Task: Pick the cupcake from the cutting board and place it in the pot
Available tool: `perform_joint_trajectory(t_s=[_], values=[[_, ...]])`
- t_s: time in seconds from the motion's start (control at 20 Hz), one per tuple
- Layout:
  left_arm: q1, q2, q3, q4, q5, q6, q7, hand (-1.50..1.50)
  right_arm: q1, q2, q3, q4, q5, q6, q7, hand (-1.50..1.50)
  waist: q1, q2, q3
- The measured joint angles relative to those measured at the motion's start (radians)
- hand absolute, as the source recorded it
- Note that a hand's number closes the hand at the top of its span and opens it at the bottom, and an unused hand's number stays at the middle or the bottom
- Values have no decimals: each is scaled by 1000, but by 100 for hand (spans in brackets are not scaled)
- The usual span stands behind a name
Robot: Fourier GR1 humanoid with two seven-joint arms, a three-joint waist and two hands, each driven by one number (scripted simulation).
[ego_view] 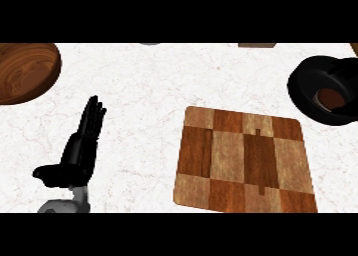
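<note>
Although the task starts at the board, going from the left the first thing is a wooden bowl (16, 72) at the far left corner of the pale marbled counter (152, 90), which plays no part. Just right of it and nearer, the left hand (78, 147) rests open and empty, fingers straight and pointing away. Right of centre lies the cutting board (245, 160), a chequered wooden slab with nothing on it. At the far right edge sits the black pot (307, 95), and a reddish-brown patch inside it is most likely the cupcake (329, 97), though it is too small to be sure. A dark mass across the pot's right side may be the right hand (352, 75); black merges with black there, so I cannot tell how it is set or whether it holds anything.

A cupcake should be light, soft and easily crushed, its topping apt to smear, so the firmer lower sides of the base are the place to take it, kept upright. No brand, label or writing can be read anywhere
</note>
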Motion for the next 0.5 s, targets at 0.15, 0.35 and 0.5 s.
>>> perform_joint_trajectory(t_s=[0.15, 0.35, 0.5], values=[[-3, 2, 3, 3, 2, -3, 4, 0, -28, 7, -92, 22, -98, 37, -62, -150, -2, 0, 1], [17, -2, -1, 1, -1, -3, -12, 0, -53, -3, -232, 51, -246, 106, -125, -150, -6, -1, 2], [12, -7, -6, -6, -3, 0, -4, 0, -70, -35, -306, 88, -320, 165, -121, -150, -4, 0, 1]])
